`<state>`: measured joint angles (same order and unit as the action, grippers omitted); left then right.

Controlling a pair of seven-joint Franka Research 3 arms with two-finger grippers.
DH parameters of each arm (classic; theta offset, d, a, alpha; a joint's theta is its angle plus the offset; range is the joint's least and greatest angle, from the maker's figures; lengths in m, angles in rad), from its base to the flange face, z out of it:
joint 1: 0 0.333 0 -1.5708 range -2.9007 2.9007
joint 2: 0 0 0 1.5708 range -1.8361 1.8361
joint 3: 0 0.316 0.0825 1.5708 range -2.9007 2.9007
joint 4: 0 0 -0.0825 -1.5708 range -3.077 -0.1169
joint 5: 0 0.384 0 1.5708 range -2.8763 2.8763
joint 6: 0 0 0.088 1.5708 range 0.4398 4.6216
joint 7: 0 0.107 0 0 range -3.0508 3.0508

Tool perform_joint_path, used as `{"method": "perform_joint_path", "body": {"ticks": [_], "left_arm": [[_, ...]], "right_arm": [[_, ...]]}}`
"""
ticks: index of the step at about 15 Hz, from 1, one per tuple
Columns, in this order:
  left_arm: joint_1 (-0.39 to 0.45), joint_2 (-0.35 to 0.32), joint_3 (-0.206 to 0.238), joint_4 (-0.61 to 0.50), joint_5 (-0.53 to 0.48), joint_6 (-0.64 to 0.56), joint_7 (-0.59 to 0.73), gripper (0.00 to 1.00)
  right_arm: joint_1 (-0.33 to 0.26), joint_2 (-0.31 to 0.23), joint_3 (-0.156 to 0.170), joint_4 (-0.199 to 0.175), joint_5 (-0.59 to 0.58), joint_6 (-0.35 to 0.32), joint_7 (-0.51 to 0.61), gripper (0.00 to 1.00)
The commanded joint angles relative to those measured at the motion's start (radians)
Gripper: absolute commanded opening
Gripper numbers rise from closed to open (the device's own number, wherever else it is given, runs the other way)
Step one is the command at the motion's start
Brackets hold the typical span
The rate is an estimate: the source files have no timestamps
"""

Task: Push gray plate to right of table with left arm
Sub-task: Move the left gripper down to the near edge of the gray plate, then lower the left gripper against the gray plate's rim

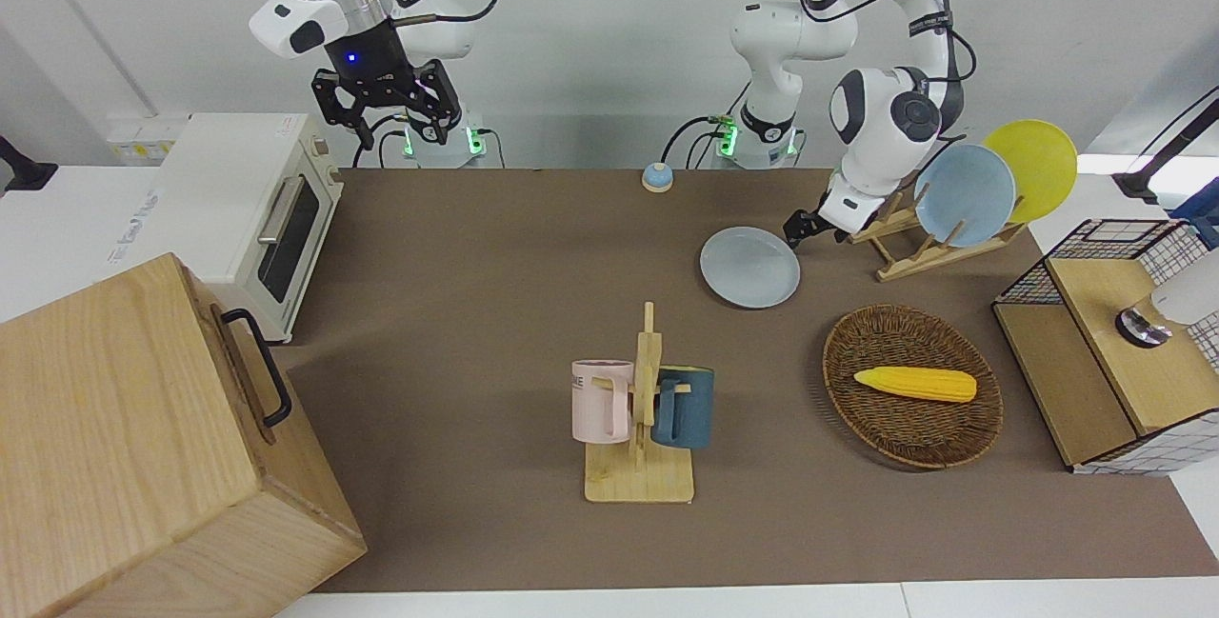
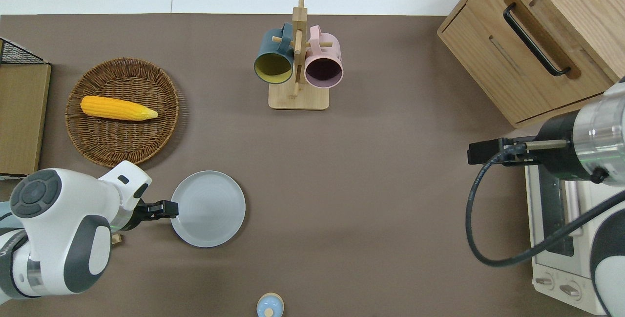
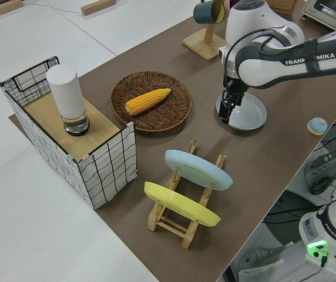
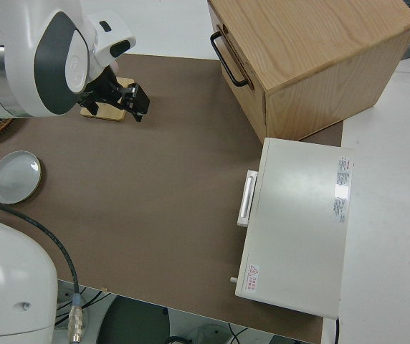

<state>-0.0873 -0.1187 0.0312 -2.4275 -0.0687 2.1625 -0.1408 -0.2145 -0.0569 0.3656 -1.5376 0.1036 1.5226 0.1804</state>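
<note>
The gray plate (image 1: 749, 267) (image 2: 208, 208) (image 3: 242, 111) (image 4: 16, 177) lay flat on the table (image 1: 495, 247) (image 2: 371, 170), and everything else is placed from it. The left pincer (image 1: 794, 229) (image 2: 168, 208) (image 3: 225, 113) was a little above the table against the plate's rim on the side toward the left arm's end of the table; whether it actually touched the rim I cannot tell, and I cannot tell whether its fingers were open or closed. The left arm (image 1: 881, 118) (image 2: 63, 239) reached down to it from that end.

Farther from the robots than the plate, toward the left arm's end, sat a wicker basket (image 1: 971, 428) (image 2: 88, 146) (image 3: 124, 94) with a corn cob (image 1: 914, 383) (image 2: 118, 108) (image 3: 147, 101) lying in it. Beside the plate, toward the same end, a wooden dish rack (image 1: 919, 251) (image 3: 177, 220) held a sky-blue plate (image 1: 964, 194) (image 3: 198, 169) and a yellow plate (image 1: 1033, 161) (image 3: 180, 204) on edge. A mug rack (image 1: 640, 408) (image 2: 298, 53) with a pink mug (image 1: 600, 399) (image 2: 323, 65) and a dark blue mug (image 1: 686, 407) (image 2: 273, 60) stood farther from the robots than the plate. The right arm (image 1: 352, 18) (image 2: 581, 151) was parked, its pincer (image 1: 386, 104) open.
</note>
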Motion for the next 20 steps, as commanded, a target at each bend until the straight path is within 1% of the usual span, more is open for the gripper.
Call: {"method": "perform_joint_path", "body": {"ticks": [1,4,7,10,13,16,17,20], "left_arm": [[-0.015,-0.016,0.003,-0.085,-0.033,0.095,-0.005,0.99],[-0.015,-0.015,0.003,-0.097,-0.046,0.114,-0.007,0.98],[-0.020,-0.012,-0.010,-0.108,-0.072,0.129,-0.008,0.88],[-0.037,-0.007,-0.010,-0.110,-0.077,0.142,-0.026,0.82],[-0.054,0.008,-0.010,-0.111,-0.077,0.158,-0.033,0.81],[-0.054,0.024,-0.010,-0.110,-0.077,0.163,-0.033,0.80],[-0.052,0.025,-0.010,-0.110,-0.077,0.166,-0.033,0.75],[-0.052,0.031,-0.010,-0.110,-0.077,0.166,-0.033,0.48]], "right_arm": [[-0.006,0.006,0.003,0.014,0.016,-0.005,0.002,0.994],[-0.006,0.006,0.004,0.014,0.016,-0.005,0.002,0.994],[-0.006,0.006,0.003,0.014,0.016,-0.005,0.002,0.996],[-0.006,0.006,0.004,0.014,0.016,-0.005,0.002,0.996],[-0.006,0.006,0.003,0.014,0.016,-0.005,0.002,0.996],[-0.006,0.006,0.004,0.014,0.016,-0.005,0.002,0.996],[-0.006,0.006,0.003,0.014,0.016,-0.005,0.002,0.996],[-0.006,0.006,0.004,0.014,0.016,-0.005,0.002,0.996]]}}
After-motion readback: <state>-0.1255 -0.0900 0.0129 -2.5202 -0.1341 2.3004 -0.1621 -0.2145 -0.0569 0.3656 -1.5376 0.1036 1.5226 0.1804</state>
